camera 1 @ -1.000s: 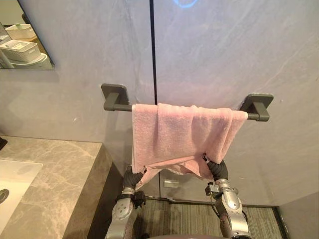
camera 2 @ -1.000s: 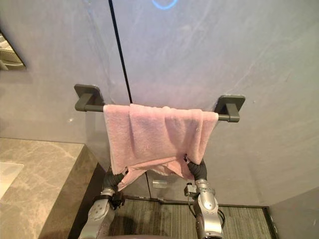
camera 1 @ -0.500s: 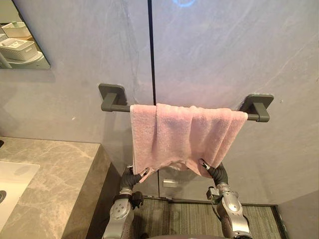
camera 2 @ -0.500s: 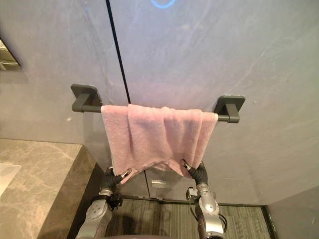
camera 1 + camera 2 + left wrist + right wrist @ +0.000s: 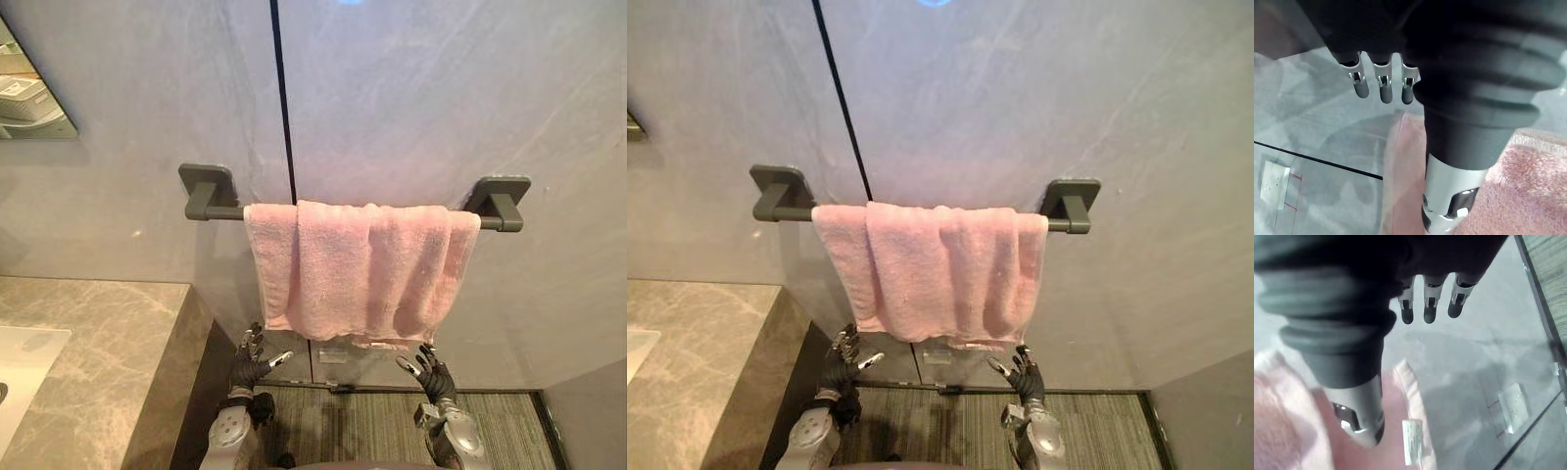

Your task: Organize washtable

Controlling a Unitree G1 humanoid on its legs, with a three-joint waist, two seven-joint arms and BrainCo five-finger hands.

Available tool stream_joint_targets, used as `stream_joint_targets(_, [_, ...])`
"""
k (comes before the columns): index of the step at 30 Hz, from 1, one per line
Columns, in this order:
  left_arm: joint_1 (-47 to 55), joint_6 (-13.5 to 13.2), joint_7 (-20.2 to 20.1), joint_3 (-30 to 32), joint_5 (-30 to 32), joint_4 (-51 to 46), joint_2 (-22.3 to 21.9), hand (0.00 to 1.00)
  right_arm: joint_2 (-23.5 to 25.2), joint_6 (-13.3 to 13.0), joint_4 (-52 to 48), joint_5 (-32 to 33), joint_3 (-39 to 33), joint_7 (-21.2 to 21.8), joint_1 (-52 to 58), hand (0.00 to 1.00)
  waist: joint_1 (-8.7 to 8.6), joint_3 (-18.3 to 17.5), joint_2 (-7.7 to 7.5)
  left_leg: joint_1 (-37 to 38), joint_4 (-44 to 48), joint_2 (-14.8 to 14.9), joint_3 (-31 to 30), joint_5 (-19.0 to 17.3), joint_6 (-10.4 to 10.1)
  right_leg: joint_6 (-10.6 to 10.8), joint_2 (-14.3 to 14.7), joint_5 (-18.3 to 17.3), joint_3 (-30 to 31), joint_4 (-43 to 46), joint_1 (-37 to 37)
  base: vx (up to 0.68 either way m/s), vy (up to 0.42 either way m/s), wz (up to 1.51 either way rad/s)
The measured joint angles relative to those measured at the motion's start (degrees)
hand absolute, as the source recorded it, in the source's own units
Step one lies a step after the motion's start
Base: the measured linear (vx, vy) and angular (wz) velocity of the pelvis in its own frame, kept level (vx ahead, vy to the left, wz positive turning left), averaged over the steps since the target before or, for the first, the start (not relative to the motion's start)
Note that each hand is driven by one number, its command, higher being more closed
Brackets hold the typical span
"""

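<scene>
As the pink towel [image 5: 358, 269] draped over the towel bar [image 5: 227, 211] looks soft, light and limp, I'd pinch its bottom corners. Just below its hem, splayed open and empty: left robot hand [image 5: 251, 360], right robot hand [image 5: 429, 370].

Open gap beneath hanging towel [image 5: 358, 269], counter [image 5: 108, 343] crowding left, wall [image 5: 421, 98] seemingly close behind

On the wall, dark grey bar [image 5: 496, 202], pink towel [image 5: 358, 266] draped over it
</scene>
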Motion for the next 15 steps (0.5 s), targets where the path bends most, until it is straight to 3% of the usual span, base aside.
stream_joint_targets(5, [4.1, -0.1, 0.4, 5.0, 0.0, -10.4, -1.0, 0.0, 0.1, -0.2, -12.4, -0.2, -2.9, -1.6, 4.7, 0.0, 0.16, 0.2, 0.17, 0.7, 0.0, 0.3, 0.5, -0.2, 0.1, 0.1, -0.2, -0.1, 0.4, 1.1, 0.0, -0.05, -0.016, -0.06])
stream_joint_targets(15, [8.4, -1.8, 4.0, 13.0, -1.1, -39.4, -2.8, 0.0, 1.6, -2.1, -46.8, -2.5, -6.6, -3.8, 9.3, 0.0, 1.15, 0.1, 0.1, 1.4, 1.5, 0.3, 1.6, -1.5, 0.0, 0.6, -0.7, -2.6, 0.7, 5.0, -1.0, -0.03, -0.02, -0.03])
